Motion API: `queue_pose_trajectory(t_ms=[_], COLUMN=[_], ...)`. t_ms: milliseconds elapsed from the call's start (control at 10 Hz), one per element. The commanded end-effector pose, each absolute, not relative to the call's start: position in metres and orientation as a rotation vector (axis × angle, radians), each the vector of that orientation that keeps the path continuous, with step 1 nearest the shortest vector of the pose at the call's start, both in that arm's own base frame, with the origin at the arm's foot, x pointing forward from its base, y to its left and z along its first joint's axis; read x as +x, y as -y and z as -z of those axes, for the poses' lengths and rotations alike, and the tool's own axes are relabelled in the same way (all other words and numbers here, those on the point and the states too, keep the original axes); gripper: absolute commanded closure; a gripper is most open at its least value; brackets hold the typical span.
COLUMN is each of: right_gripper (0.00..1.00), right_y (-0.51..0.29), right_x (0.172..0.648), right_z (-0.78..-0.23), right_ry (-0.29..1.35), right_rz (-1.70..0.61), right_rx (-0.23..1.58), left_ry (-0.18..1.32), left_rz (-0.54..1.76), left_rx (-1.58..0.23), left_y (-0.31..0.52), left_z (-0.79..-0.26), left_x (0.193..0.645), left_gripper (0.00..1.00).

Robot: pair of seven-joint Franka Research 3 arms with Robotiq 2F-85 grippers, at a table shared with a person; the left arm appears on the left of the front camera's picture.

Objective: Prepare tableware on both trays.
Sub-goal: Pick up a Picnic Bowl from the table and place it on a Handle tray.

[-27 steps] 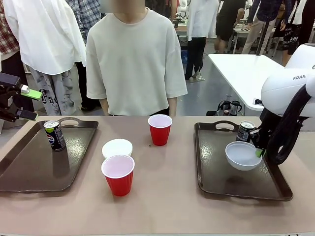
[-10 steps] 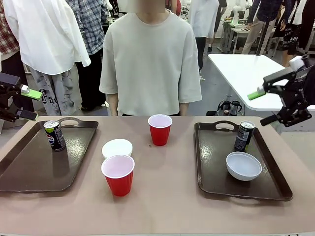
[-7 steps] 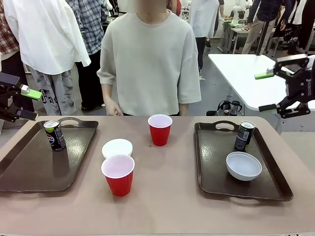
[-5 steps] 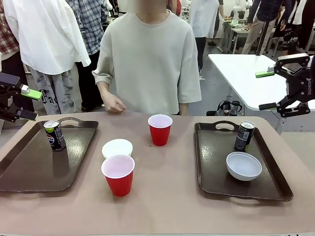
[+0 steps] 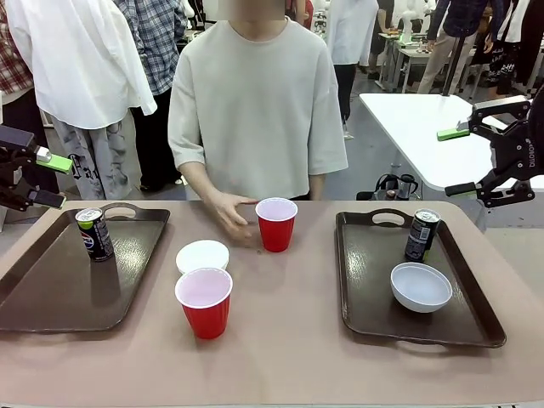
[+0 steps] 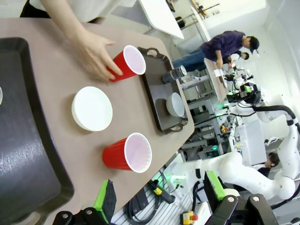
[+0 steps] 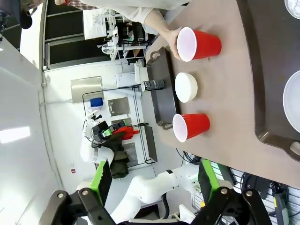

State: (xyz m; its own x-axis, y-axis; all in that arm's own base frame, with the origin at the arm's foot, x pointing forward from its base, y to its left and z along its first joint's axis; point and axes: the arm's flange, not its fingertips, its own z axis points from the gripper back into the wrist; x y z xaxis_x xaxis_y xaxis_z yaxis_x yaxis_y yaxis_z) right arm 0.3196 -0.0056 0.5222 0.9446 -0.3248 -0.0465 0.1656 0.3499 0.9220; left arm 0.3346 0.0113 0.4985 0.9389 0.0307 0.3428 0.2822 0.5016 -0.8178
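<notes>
Right tray held can, bowl. Left of it, unplaced: loose bowl, near cup, far cup. Left end effector, right end effector: wide, empty.

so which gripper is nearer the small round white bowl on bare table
Left. The left gripper hovers left of the bowl, by the left dark brown tray's corner; the right gripper hangs much farther right.

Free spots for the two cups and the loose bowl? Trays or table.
Left tray: bare except left can near its far rim. Right tray: bare strip left of right can and bowl. Table: open between near cup and right tray. Crowded at middle far side: hand, far cup, loose bowl.
</notes>
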Motion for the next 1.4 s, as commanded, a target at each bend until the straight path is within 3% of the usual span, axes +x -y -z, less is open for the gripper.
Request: queue_pose_trajectory(t_ms=[0, 500, 800, 1300], right_gripper=[0.04, 0.04, 0.04, 0.04], right_y=[0.007, 0.007, 0.007, 0.007], right_x=[0.32, 0.32, 0.32, 0.32], right_z=[-0.522, -0.522, -0.522, -0.522], right_ry=[0.164, 0.164, 0.164, 0.164], right_rz=[0.298, 0.298, 0.298, 0.298], right_rx=[1.177, 1.177, 1.177, 1.177], left_ry=[0.334, 0.376, 0.32, 0.295], left_rz=[0.155, 0.322, 0.5, 0.545], left_rx=[-1.039, -0.521, -0.227, -0.19], left_y=[-0.011, 0.113, 0.167, 0.181], left_z=[-0.498, -0.534, -0.506, -0.486], left_x=[0.335, 0.398, 0.439, 0.439], left_gripper=[0.0, 0.0, 0.0, 0.0])
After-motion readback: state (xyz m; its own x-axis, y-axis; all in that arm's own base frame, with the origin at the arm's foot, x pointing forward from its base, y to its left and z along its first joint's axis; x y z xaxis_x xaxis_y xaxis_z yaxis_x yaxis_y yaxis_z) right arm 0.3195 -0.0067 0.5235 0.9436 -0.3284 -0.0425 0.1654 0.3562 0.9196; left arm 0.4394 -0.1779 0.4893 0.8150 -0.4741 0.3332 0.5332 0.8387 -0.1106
